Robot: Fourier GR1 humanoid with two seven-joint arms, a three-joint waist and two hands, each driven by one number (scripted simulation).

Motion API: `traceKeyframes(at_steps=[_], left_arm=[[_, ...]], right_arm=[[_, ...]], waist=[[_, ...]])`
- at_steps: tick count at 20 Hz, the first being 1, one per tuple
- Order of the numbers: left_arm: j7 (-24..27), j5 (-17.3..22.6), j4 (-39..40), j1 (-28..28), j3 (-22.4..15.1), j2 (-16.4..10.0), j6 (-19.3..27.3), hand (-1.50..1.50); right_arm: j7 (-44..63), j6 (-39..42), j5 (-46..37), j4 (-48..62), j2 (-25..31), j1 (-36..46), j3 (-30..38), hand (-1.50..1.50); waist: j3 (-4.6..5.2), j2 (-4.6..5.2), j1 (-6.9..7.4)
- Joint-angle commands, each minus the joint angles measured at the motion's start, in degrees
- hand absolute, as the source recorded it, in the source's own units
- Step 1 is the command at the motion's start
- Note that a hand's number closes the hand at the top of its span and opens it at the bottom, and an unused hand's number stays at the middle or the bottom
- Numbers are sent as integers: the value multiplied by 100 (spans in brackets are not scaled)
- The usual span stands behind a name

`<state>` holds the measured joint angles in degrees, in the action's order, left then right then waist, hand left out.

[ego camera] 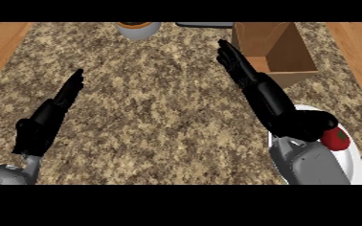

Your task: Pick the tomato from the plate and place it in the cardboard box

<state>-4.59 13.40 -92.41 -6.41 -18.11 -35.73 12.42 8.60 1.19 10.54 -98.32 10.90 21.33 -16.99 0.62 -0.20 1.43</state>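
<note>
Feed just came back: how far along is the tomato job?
Nothing looks done yet: the tomato lies on the plate, beside the right forearm. In hand: nothing; the right hand is open near the box, the left hand open at left. Left: grasp, carry, place in the box.

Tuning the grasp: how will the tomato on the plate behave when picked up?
The tomato looks round and glossy, so it may roll on the white plate if nudged and could slip in a grasp. It is small beside the right hand, so probably light.
</note>
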Motion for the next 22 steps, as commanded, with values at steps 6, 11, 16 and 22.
traceKeyframes(at_steps=[6,11,16,22], left_arm=[[97,695,-111,268,873,702,845,0],[-139,1090,-225,120,950,1048,896,0],[-106,974,-214,65,631,1399,966,0],[28,899,31,-61,652,1402,828,0]], right_arm=[[-338,-880,972,887,878,-1650,3022,150],[-1125,-522,492,2453,1988,-2363,3885,-150],[-2829,1262,690,3693,2995,-2747,4391,-150],[-2867,2766,-146,4365,4333,-2675,3627,-150]], waist=[[-139,68,-848],[-119,104,-501],[-102,53,-293],[-82,79,-85]])
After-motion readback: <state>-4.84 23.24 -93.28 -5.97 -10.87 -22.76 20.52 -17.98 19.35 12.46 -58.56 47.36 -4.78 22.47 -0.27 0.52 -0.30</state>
